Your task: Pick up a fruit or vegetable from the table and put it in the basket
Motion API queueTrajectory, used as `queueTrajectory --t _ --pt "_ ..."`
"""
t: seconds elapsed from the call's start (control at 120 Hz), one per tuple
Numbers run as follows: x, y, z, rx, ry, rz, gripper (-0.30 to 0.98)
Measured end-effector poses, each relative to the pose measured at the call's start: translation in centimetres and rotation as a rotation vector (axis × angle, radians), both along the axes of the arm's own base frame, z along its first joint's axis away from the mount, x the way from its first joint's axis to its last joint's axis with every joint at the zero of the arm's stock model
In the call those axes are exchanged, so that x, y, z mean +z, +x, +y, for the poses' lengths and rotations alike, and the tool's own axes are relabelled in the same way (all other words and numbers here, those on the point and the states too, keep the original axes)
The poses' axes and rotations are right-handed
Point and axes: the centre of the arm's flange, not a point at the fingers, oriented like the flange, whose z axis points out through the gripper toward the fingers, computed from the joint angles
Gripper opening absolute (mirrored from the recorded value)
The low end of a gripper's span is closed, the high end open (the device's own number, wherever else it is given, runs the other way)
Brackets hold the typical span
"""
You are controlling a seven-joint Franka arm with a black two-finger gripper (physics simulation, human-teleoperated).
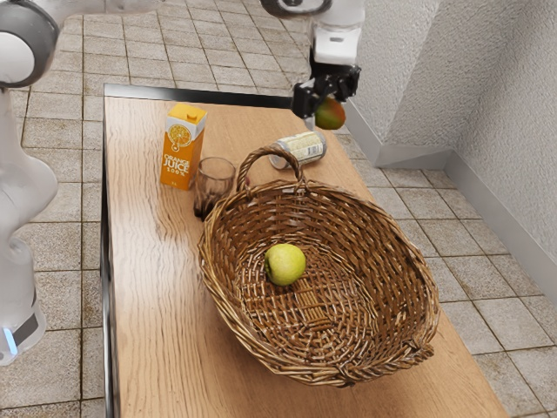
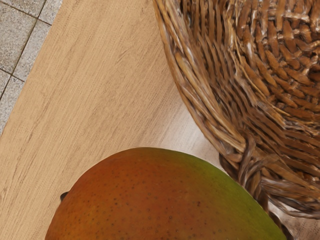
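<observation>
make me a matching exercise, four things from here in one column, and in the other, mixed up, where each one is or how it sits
1. mango
2. yellow-green apple
3. orange juice carton
4. can

a. lying on its side on the table
b. inside the basket
c. held in the air by the gripper
d. standing upright beside the glass

Right pairs: 1-c, 2-b, 3-d, 4-a
</observation>
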Motion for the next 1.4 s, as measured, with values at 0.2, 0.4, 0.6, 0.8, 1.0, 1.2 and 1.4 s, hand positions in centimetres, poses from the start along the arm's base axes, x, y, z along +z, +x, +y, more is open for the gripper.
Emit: queueTrajectory --t 0.2,0.4,0.6,0.8,1.0,1.2,1.4 --pt "-0.4 -2.5 -11.3 -0.165 0.01 0.019 0.36" --pt "-1.1 -2.4 -11.6 -0.135 0.014 0.036 0.5" --pt "-1.4 -2.1 -10.5 -0.099 0.032 0.052 0.64" --pt "-3.6 -3.1 26.4 0.561 0.013 0.122 0.67" --pt "-5.1 -4.8 31.3 0.637 0.014 0.14 0.68" --pt "-7.2 -0.9 23.9 0.482 0.046 0.156 0.69" --pt "-11.5 0.2 21.6 0.431 0.045 0.204 0.69"
